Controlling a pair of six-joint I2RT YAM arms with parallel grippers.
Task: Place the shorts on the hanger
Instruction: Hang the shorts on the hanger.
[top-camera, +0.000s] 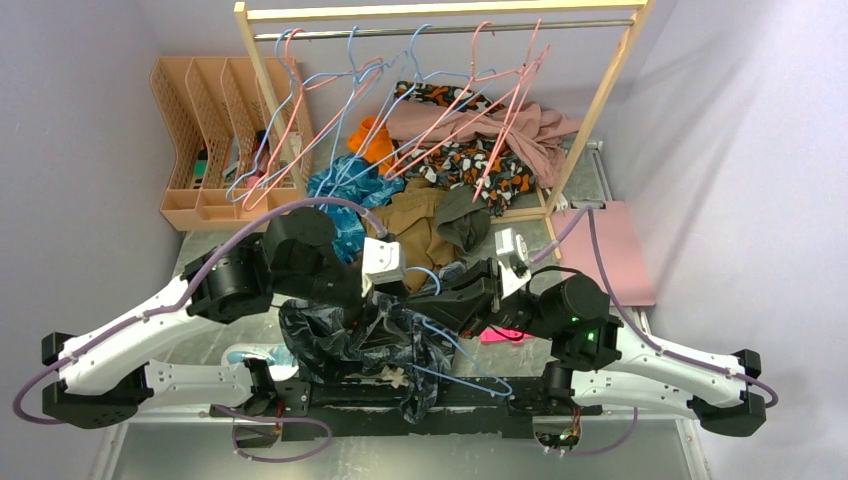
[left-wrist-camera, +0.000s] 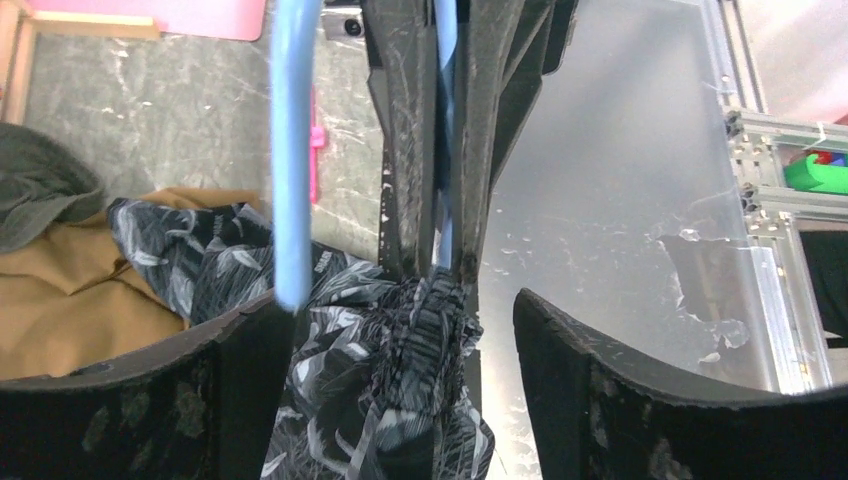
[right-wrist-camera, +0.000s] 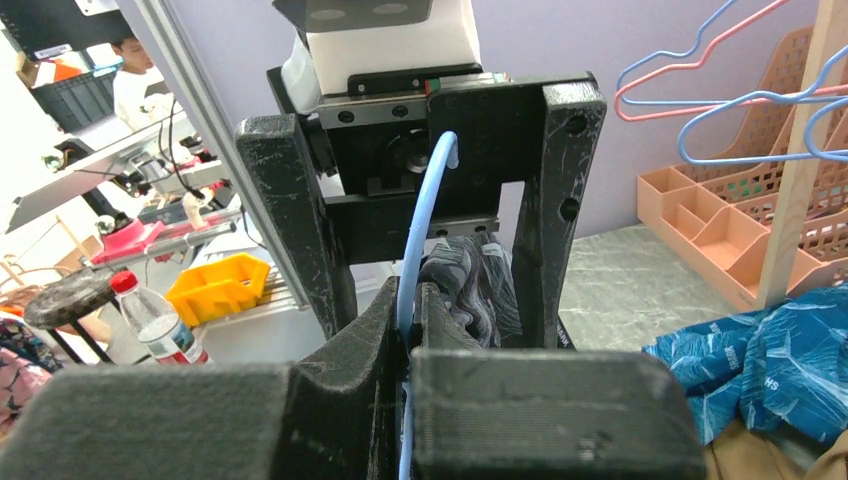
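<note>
The shorts (top-camera: 345, 338), dark with a pale leaf print, hang in a bunch over the near table edge between the two arms. A light-blue wire hanger (top-camera: 455, 352) runs through them. My right gripper (right-wrist-camera: 412, 300) is shut on the hanger's wire (right-wrist-camera: 425, 210), and it shows the same way in the left wrist view (left-wrist-camera: 445, 150). My left gripper (left-wrist-camera: 395, 300) faces it, jaws wide apart on either side of the bunched shorts (left-wrist-camera: 425, 370) without pinching them. Another stretch of the blue wire (left-wrist-camera: 293, 150) crosses just by its left finger (left-wrist-camera: 240, 400).
A wooden rack (top-camera: 440, 12) at the back carries pink and blue hangers (top-camera: 330, 100). Under it lie a teal garment (top-camera: 345, 195), a brown garment (top-camera: 410, 225) and other clothes. An orange file organiser (top-camera: 205, 140) stands back left, a pink mat (top-camera: 615, 250) to the right.
</note>
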